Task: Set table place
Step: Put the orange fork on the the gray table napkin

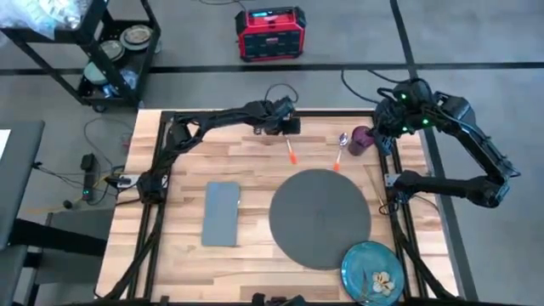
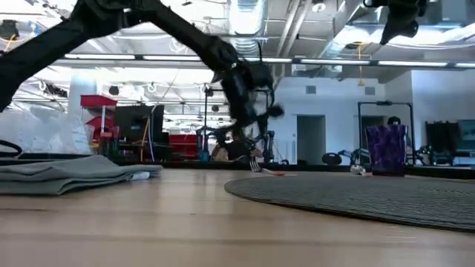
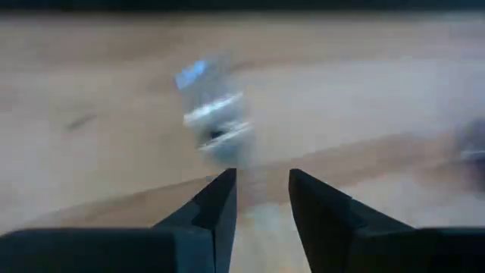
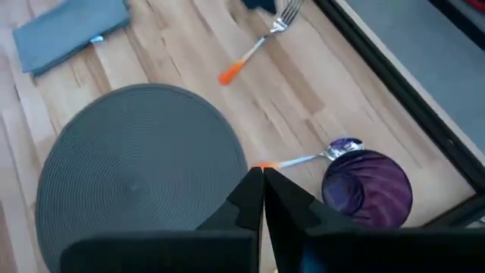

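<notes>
1. The table (image 1: 255, 183) was light wood in plank stripes, framed in black.
2. The round mat (image 1: 320, 218) was dark grey — ribbed in concentric rings.
3. The plate (image 1: 374, 270) was blue-green with a pale motif.
4. The napkin (image 1: 222, 213) was plain grey-blue.
5. The fork (image 4: 256, 44) and spoon (image 4: 314, 156) had orange handles and silver heads.
6. The cup (image 4: 367, 188) was purple.
7. Both arms were black — the left gripper (image 3: 261, 199) and right gripper (image 4: 263, 197) alike.

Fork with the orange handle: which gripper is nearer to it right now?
Left. The left gripper hovers right at the fork's tine end, fingers open. The right gripper is raised near the table's far right corner, beyond the purple cup, fingers shut.
</notes>
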